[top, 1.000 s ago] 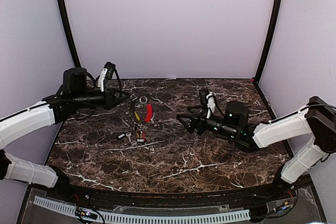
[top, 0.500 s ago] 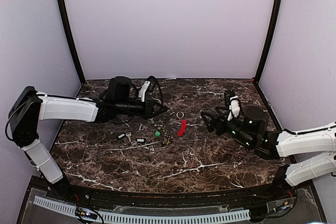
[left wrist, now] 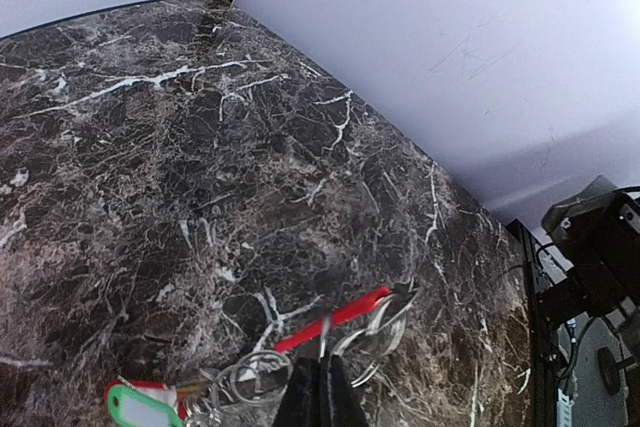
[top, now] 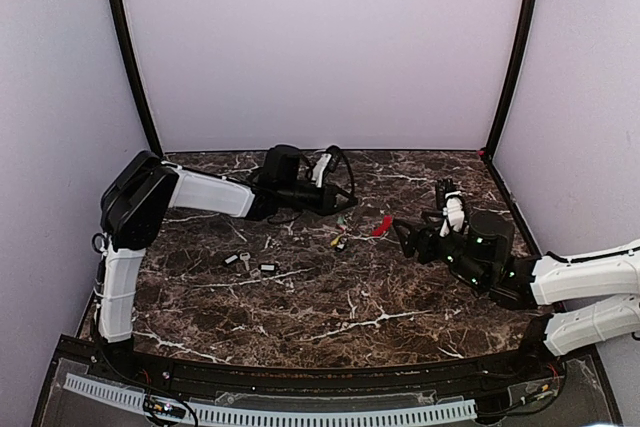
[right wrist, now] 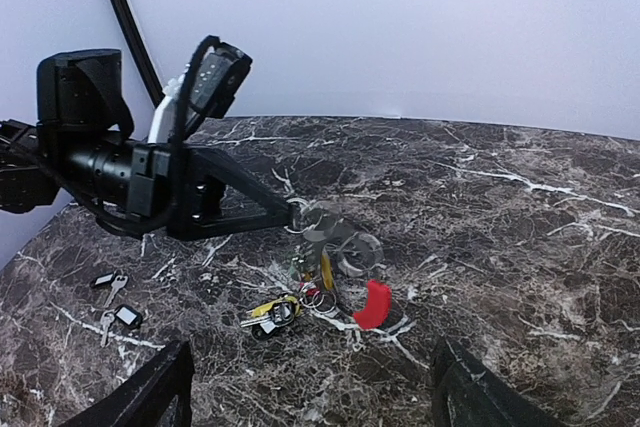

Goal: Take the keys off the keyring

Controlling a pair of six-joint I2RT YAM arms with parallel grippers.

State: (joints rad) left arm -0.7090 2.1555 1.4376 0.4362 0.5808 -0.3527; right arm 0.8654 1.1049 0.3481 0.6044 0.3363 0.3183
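Note:
My left gripper (top: pixel 349 205) reaches across to the table's middle and is shut on the keyring (right wrist: pixel 345 239), a silver ring with a red segment (right wrist: pixel 372 304). In the left wrist view the closed fingertips (left wrist: pixel 322 399) pinch a thin ring wire by the red segment (left wrist: pixel 335 317). The ring is lifted and blurred. Several keys (right wrist: pixel 275 312) hang from it and trail on the table, one of them yellow (right wrist: pixel 326 269); a green tag (left wrist: pixel 140 409) shows too. My right gripper (top: pixel 405 237) is open and empty, just right of the red segment (top: pixel 381 224).
A few loose small keys (top: pixel 240 260) and a dark-headed one (top: pixel 267 268) lie on the marble table (top: pixel 330 317) left of centre. They also show in the right wrist view (right wrist: pixel 112 289). Walls close the back and sides.
My left arm has swept right across the table, dragging the keyring and its keys from left of centre toward my right gripper. My right gripper has drawn back to the right.

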